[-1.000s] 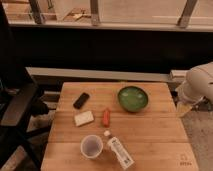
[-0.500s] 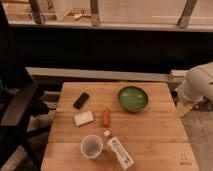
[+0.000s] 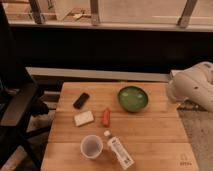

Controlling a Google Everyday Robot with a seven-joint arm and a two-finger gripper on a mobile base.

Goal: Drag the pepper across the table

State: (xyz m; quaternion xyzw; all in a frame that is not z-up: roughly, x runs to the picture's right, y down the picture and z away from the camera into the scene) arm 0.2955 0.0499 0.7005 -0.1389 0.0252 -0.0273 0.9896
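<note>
- The pepper (image 3: 106,117) is lying flat around the middle of the surface (image 3: 150,135), a small red-orange thing with its long side running front to back.
- Nothing is touching it. A pale rectangular block (image 3: 83,118), sponge-looking, sits just beside it on the left.
- The green bowl (image 3: 132,98) is up and to the right of the pepper, near but apart from it, and way bigger.
- A small black flat object (image 3: 81,100) lies at an angle toward the back left, behind the pale block.
- Front side: a white bottle with a label (image 3: 119,150) is lying on its side, with its cap end pointing at the pepper's near tip and close to it. A see-through cup (image 3: 91,146) stands upright right next to the bottle on the left.
- There's a little logo (image 3: 185,161) in the front right corner of the wood.
- The robot's white arm (image 3: 195,87) bulges in from the right edge, beside the surface and well apart from the pepper.
- The gripper is partly in view at that edge, but I can't tell if it's clenched or released.
- A dark chair (image 3: 20,105) sits off to the left.
</note>
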